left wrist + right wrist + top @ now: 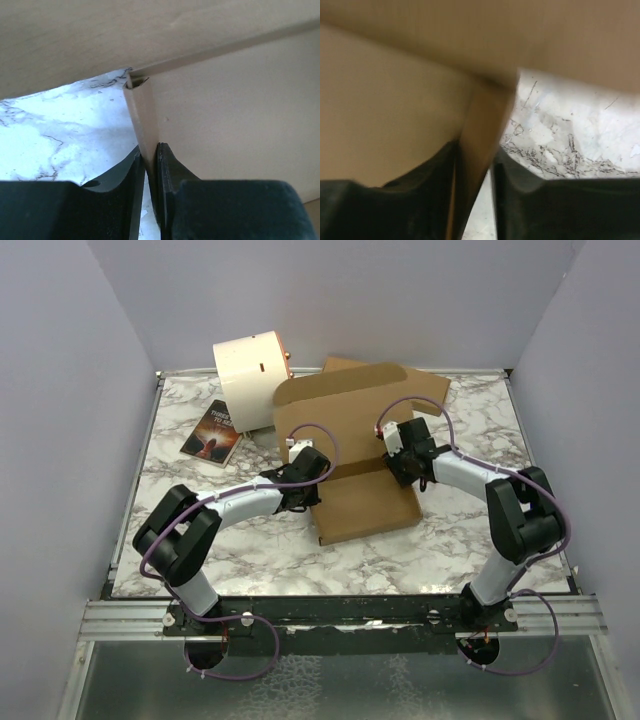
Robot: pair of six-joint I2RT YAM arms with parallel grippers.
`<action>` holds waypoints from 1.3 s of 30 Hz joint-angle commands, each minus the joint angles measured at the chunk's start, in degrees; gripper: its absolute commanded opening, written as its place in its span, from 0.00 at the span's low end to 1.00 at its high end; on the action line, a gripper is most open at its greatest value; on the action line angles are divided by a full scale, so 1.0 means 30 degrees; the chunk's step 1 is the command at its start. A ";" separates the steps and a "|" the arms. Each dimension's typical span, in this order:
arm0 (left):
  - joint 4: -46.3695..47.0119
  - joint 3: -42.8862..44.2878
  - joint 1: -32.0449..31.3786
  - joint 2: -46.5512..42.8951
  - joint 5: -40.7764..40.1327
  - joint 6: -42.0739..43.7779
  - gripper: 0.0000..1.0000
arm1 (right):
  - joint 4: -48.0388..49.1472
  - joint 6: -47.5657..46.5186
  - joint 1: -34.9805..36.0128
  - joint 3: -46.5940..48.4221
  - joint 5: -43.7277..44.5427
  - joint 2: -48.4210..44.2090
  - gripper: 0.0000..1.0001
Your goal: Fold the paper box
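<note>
Paper box [368,502] mid-counter, a gripper on each side wall.
The box lies at the centre of the marble counter [200,515], its lid flap raised toward 12 o'clock. The left gripper [150,148] pinches the 9 o'clock side wall. The right gripper [476,152] straddles the 3 o'clock wall, its jaws slightly spread with a gap on one side. A cream drum [250,375] stands at 11 o'clock.

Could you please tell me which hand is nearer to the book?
Left. The left hand grips the left wall of the paper box, right of the book; the right hand is at its opposite wall, farther off.
</note>
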 commanded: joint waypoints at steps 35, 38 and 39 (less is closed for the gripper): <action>0.0178 0.0913 -0.0643 0.0186 -0.1242 0.0245 0.04 | -0.2224 0.1359 -0.2146 -0.1571 -0.7467 -0.3199 0.67; -0.0080 0.1675 -0.0679 0.0706 -0.1769 0.0576 0.03 | -0.2298 0.1701 -0.3120 -0.1556 -0.9170 -0.3476 0.82; -0.0125 0.1874 -0.0684 0.0844 -0.1895 0.0658 0.03 | -0.2315 0.1778 -0.3392 -0.1531 -0.9588 -0.3543 0.86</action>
